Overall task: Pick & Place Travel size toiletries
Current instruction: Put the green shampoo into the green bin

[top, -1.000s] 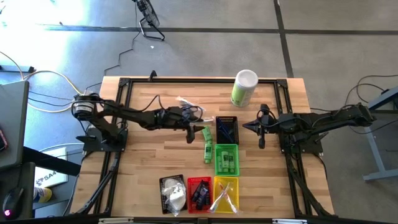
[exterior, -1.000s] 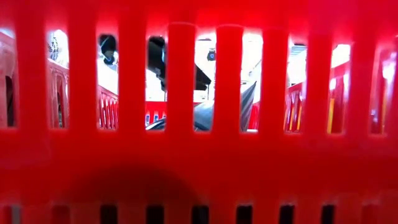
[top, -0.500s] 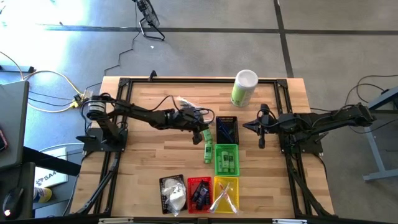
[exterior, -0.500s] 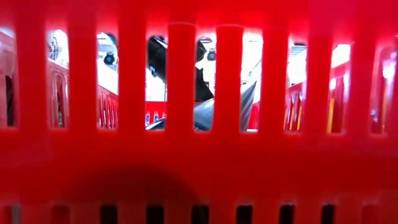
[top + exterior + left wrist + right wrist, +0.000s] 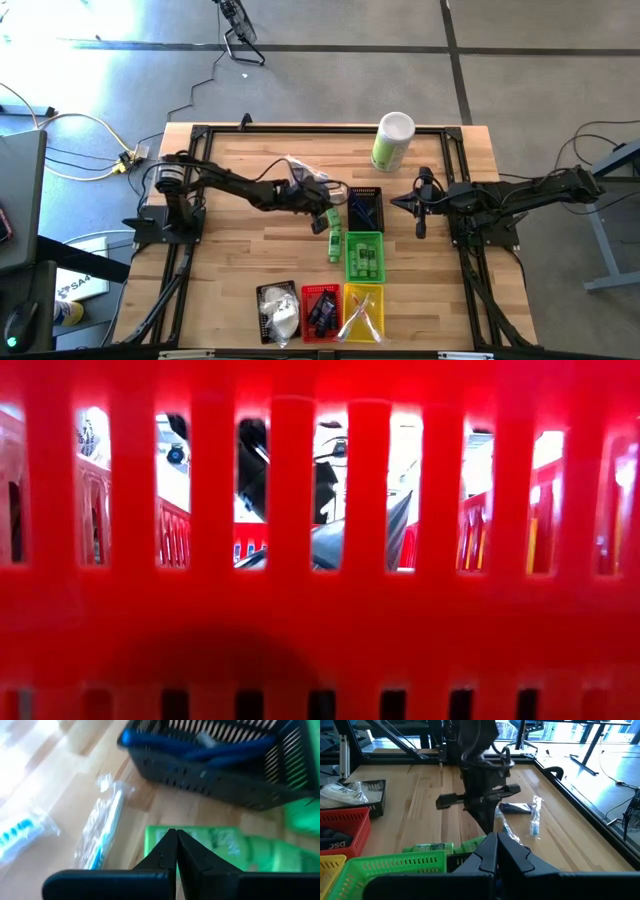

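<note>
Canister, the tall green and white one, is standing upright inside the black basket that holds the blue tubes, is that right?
Not quite. The canister is upright, but it is not inside the black basket. It stands on the bare table near the far edge, beyond that basket and apart from it. The high view shows this.

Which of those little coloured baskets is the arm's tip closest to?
The black basket in the table's middle holding blue tubes. The left gripper hangs just beside it; the red, yellow and other black baskets sit at the front edge.
</note>
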Controlling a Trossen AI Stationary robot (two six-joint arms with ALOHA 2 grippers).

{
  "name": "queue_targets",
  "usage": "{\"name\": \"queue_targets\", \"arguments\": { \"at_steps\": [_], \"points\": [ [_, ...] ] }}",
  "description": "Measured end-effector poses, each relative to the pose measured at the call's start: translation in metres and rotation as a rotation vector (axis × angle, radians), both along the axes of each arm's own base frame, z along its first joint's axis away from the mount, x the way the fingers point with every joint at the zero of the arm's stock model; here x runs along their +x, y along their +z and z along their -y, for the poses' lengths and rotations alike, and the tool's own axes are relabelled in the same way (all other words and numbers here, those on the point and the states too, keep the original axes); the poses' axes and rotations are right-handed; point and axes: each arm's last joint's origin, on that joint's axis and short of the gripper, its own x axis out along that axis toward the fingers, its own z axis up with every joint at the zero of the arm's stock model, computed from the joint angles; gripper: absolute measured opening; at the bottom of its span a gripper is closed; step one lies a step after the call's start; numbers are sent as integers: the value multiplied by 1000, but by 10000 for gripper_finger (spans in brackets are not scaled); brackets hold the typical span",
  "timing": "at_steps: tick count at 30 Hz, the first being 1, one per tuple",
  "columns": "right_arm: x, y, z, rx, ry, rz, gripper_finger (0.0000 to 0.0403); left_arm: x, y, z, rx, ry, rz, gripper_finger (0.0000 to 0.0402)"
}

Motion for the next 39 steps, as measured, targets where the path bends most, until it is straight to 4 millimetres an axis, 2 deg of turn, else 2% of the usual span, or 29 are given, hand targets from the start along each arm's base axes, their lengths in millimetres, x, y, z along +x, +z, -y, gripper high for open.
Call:
{"name": "queue_targets", "arguments": {
  "at_steps": [6,19,27,31,39],
  "points": [
    [0,0,0,-1,-2,0,4,3,-11,-1,19,26,-6,1],
    [0,0,0,-2,-2,-6,4,-2,-15,-1,4,47,-89,1],
    [0,0,0,-2,-2,-7,4,-20,4,6,10,84,-182,1],
    [0,0,0,-2,-2,-7,4,-21,19,6,37,101,-127,1],
    [0,0,0,-2,-2,-6,4,-15,17,5,42,103,-76,1]
  ]
}}
